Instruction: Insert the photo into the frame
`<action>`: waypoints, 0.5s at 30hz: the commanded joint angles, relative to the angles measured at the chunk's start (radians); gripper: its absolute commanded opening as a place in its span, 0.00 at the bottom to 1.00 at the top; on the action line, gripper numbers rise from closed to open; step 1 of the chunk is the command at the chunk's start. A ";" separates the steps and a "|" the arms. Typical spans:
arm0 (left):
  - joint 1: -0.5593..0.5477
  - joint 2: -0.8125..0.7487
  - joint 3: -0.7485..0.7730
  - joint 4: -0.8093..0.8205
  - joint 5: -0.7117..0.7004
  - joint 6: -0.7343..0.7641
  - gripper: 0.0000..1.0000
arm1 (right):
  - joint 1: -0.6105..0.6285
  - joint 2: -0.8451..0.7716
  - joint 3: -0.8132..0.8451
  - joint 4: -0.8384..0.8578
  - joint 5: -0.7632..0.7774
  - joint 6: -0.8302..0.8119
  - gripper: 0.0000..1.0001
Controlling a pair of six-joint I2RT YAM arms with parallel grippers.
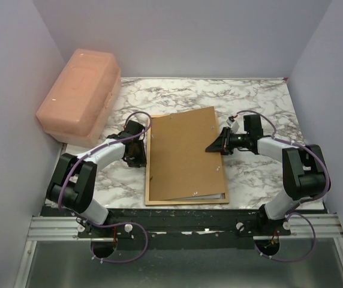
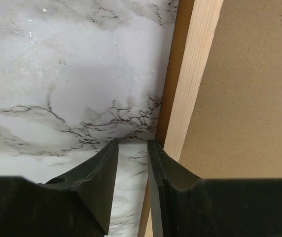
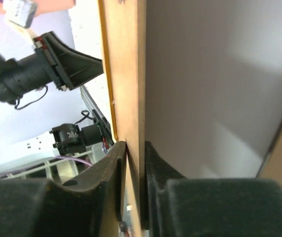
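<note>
The orange-brown frame (image 1: 186, 201) lies flat on the marble table, its left rail (image 2: 195, 74) in the left wrist view. A plain brown backing board (image 1: 183, 150) rests on it, skewed. My right gripper (image 1: 217, 146) is at the board's right edge, its fingers lying against both faces of the board (image 3: 123, 74), opening. My left gripper (image 1: 137, 157) sits low beside the frame's left rail, open (image 2: 132, 142), with only marble between its fingers. The photo is hidden; a pale strip (image 1: 210, 195) shows under the board's near right corner.
A pink plastic box (image 1: 78, 93) stands at the back left of the marble table (image 1: 249, 102). Grey walls close in the left, back and right sides. The left arm (image 3: 57, 64) shows beyond the board in the right wrist view.
</note>
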 commanded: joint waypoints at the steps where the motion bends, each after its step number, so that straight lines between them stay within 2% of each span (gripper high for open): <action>1: -0.003 -0.002 0.010 0.015 0.015 -0.007 0.33 | 0.023 0.047 0.010 -0.091 0.120 -0.078 0.31; 4: -0.002 -0.006 0.018 0.004 0.012 -0.010 0.34 | 0.028 0.049 0.032 -0.137 0.162 -0.112 0.46; 15: -0.002 -0.010 0.019 0.005 0.019 -0.014 0.34 | 0.080 0.067 0.097 -0.235 0.294 -0.167 0.73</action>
